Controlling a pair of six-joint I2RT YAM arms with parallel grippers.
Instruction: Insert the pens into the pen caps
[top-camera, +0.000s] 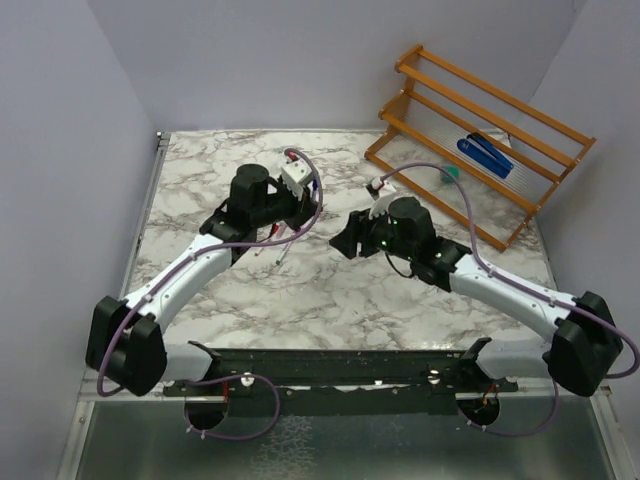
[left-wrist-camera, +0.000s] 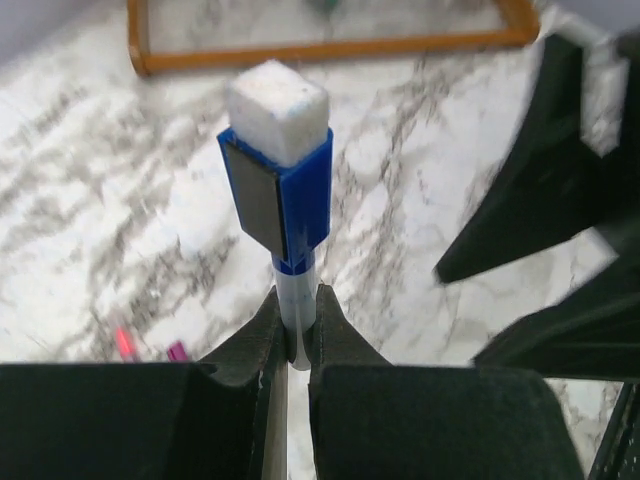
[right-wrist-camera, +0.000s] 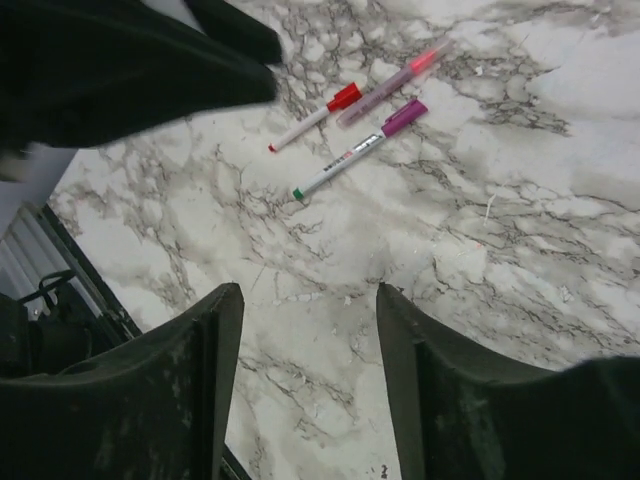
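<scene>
My left gripper (left-wrist-camera: 297, 300) is shut on the pale barrel of a pen (left-wrist-camera: 296, 290) that has a blue cap (left-wrist-camera: 283, 205) with a white end on it, held above the table. In the top view this gripper (top-camera: 300, 208) hovers over the table's middle. My right gripper (right-wrist-camera: 308, 300) is open and empty, well above the marble, facing the left one (top-camera: 345, 240). Three more pens lie together on the table: one with a red cap (right-wrist-camera: 310, 122), a pink one (right-wrist-camera: 390, 80), and one with a purple cap (right-wrist-camera: 358, 148). Their red and pink ends also show in the left wrist view (left-wrist-camera: 125, 343).
An orange wooden rack (top-camera: 480, 140) stands at the back right, with a blue stapler-like object (top-camera: 485, 155) on it and a small green block (top-camera: 452, 173) beside it. The right gripper's black fingers (left-wrist-camera: 540, 200) loom close on the right of the left wrist view.
</scene>
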